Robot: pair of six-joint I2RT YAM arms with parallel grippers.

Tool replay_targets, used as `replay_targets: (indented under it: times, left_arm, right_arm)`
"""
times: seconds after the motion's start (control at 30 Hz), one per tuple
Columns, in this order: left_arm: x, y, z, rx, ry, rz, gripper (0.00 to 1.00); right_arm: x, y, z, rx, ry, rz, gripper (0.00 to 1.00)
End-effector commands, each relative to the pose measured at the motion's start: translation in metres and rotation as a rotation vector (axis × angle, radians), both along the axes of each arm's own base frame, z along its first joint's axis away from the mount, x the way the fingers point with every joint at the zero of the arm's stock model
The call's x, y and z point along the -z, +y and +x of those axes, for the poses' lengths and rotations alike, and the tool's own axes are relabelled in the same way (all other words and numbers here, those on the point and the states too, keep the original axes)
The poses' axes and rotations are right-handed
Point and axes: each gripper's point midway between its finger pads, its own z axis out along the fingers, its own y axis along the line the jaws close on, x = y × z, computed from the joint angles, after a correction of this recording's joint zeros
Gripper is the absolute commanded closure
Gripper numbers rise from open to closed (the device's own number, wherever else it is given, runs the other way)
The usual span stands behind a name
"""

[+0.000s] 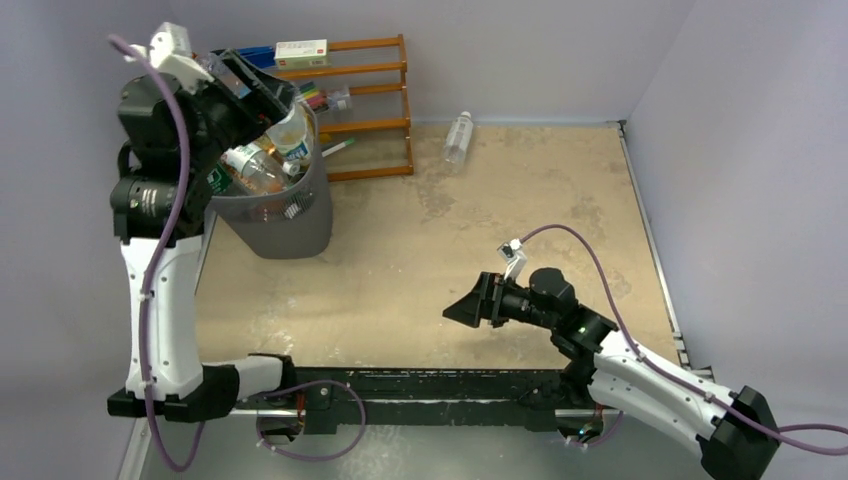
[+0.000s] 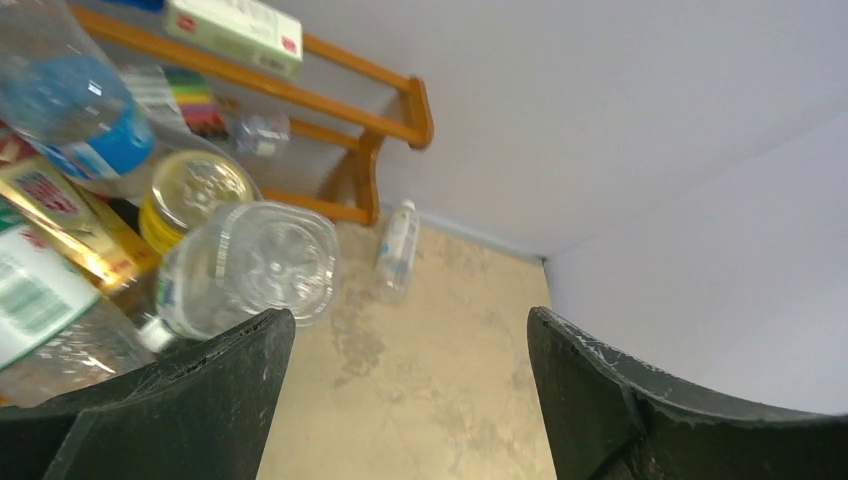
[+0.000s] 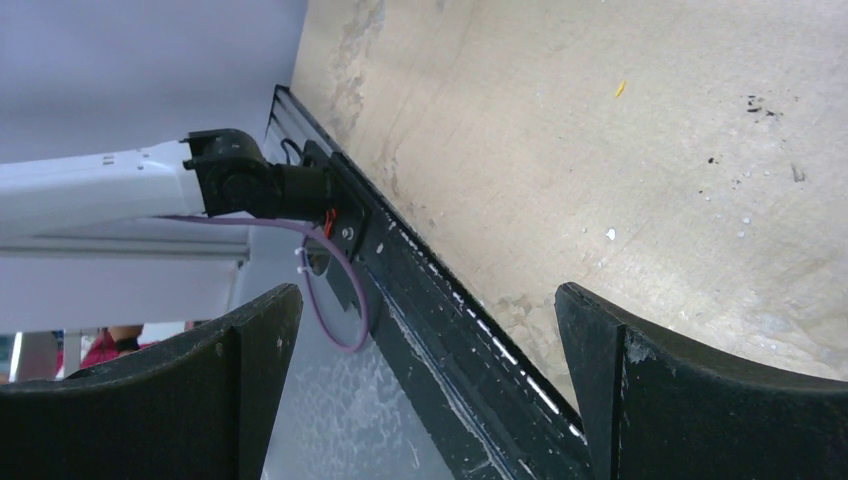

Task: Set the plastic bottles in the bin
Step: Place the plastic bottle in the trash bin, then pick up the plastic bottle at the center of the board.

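The grey bin [image 1: 285, 225] stands at the back left, piled with several plastic bottles [image 1: 256, 167]. My left gripper [image 1: 272, 95] hangs open just above that pile, with nothing between its fingers. In the left wrist view a clear bottle's base [image 2: 255, 262], a yellow-capped bottle [image 2: 195, 190] and a blue-labelled bottle [image 2: 70, 95] lie close beside the open left gripper [image 2: 410, 320]. One clear bottle [image 1: 458, 138] lies alone on the table by the back wall, also visible as the lone bottle [image 2: 398, 245]. My right gripper [image 1: 462, 305] is open and empty, low over the table's near middle; the right gripper [image 3: 428, 295] points left.
An orange wooden rack [image 1: 365, 95] with markers and a box stands behind the bin against the back wall. A black rail [image 3: 450, 330] runs along the table's near edge, with the left arm's base [image 3: 240, 180] on it. Walls close the back and right sides.
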Motion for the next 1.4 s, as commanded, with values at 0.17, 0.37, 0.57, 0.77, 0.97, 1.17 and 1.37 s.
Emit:
replay_targets:
  times: [0.17,0.37,0.57,0.77,0.97,1.17,1.37]
  left_arm:
    - [0.029,-0.091,0.002,0.131,0.096,0.19,0.13]
    - [0.061,-0.188,-0.026,0.186,0.107,0.407,0.13]
    - [0.134,-0.244,0.013,0.211,0.159,0.566,0.04]
    - [0.188,-0.273,0.091,0.246,0.193,0.601,0.03]
    - [0.238,-0.306,0.158,0.317,0.209,0.666,0.03]
    - [0.291,-0.319,0.201,0.351,0.219,0.664,0.02]
    - [0.337,-0.313,0.232,0.361,0.212,0.683,0.03]
  right_arm:
    - [-0.02,-0.009,0.02,0.177,0.029,0.06,0.0]
    - [-0.014,-0.002,0.03,0.195,0.045,0.072,0.0]
    - [-0.019,0.004,0.032,0.175,0.032,0.083,0.0]
    - [-0.037,0.006,0.026,0.138,0.011,0.111,0.0]
    - [-0.05,0.002,0.022,0.121,-0.024,0.084,0.0]
    - [-0.057,0.003,0.022,0.108,-0.037,0.077,0.0]
    - [-0.052,0.009,0.022,0.08,-0.027,0.066,0.0]
